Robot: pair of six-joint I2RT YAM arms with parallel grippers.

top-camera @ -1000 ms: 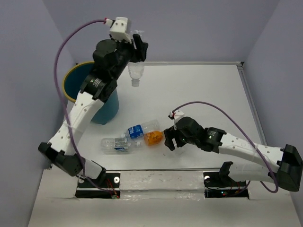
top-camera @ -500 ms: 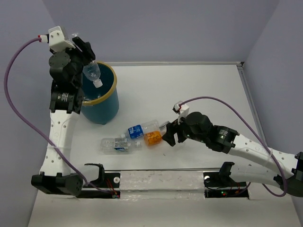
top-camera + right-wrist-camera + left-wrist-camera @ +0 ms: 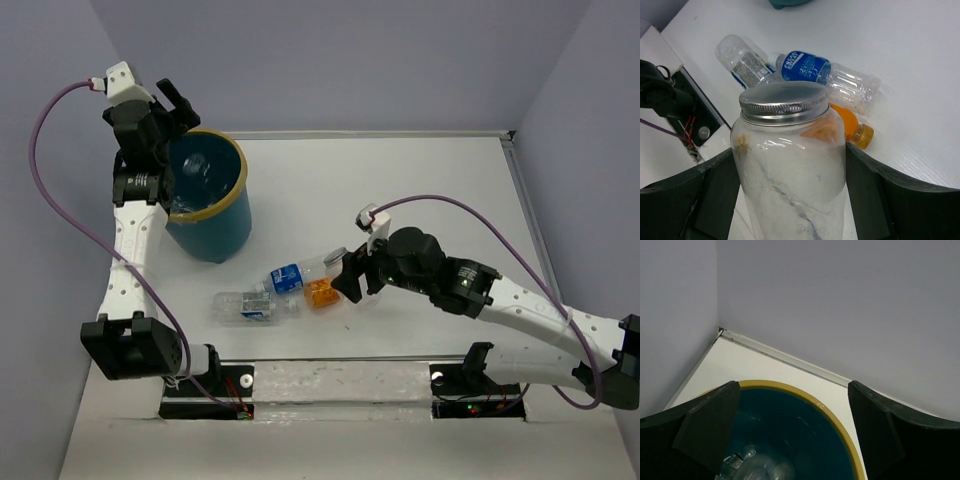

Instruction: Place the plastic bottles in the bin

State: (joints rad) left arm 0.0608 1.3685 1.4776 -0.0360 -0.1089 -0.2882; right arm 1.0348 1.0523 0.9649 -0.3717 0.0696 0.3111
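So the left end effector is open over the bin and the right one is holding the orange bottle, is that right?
Not quite. The left end effector is open over the bin, but the right end effector is holding a clear bottle with a silver lid, not the orange bottle, which lies on the table. The right wrist view shows it.

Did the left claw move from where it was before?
Yes. The left gripper swung to the left. It was past the right side of the bin, and now it hangs open over the bin's far left rim.
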